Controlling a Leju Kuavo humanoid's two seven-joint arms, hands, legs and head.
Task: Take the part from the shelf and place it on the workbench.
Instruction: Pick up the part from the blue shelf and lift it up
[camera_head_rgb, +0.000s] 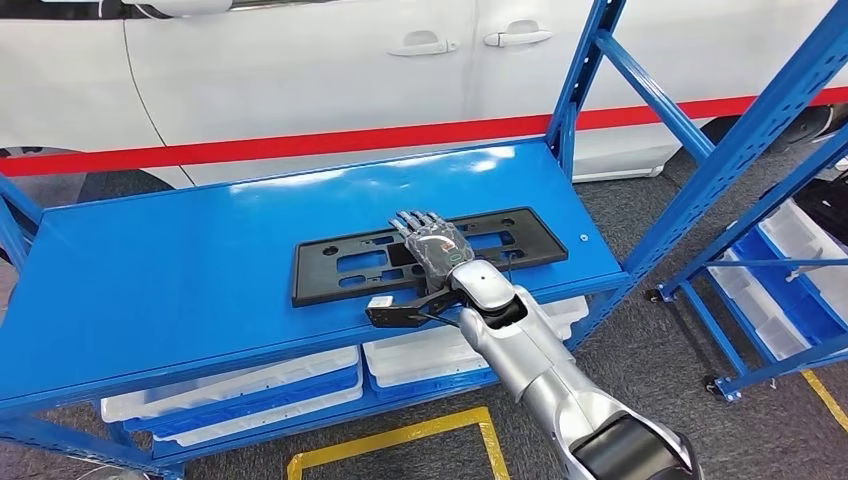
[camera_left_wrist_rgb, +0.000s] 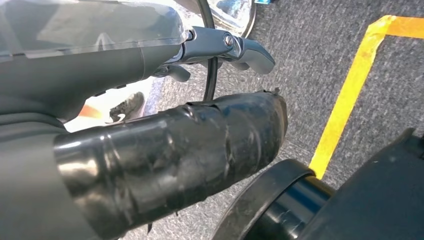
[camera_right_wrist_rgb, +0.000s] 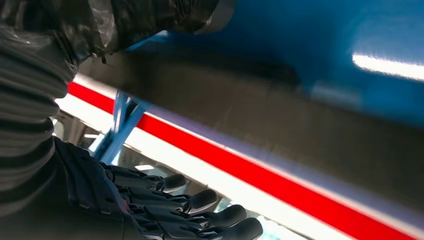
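the part (camera_head_rgb: 430, 256), a flat black slotted plate, lay on the blue shelf (camera_head_rgb: 180, 270); the right hand (camera_head_rgb: 432, 243) hovered above its middle, fingers extended, thumb out, grasping nothing; it looked light, stiff plastic, best pinched along the near long edge; the left hand (camera_left_wrist_rgb: 150, 150) gripped nothing

Black part (camera_head_rgb: 430, 253) on glossy blue shelf (camera_head_rgb: 180, 270); red-striped white car (camera_head_rgb: 300, 70).

Bright light from above, sharp in the head view.
White shiny glare on the blue shelf (camera_head_rgb: 200, 270); very blurry close to it in the right wrist view.
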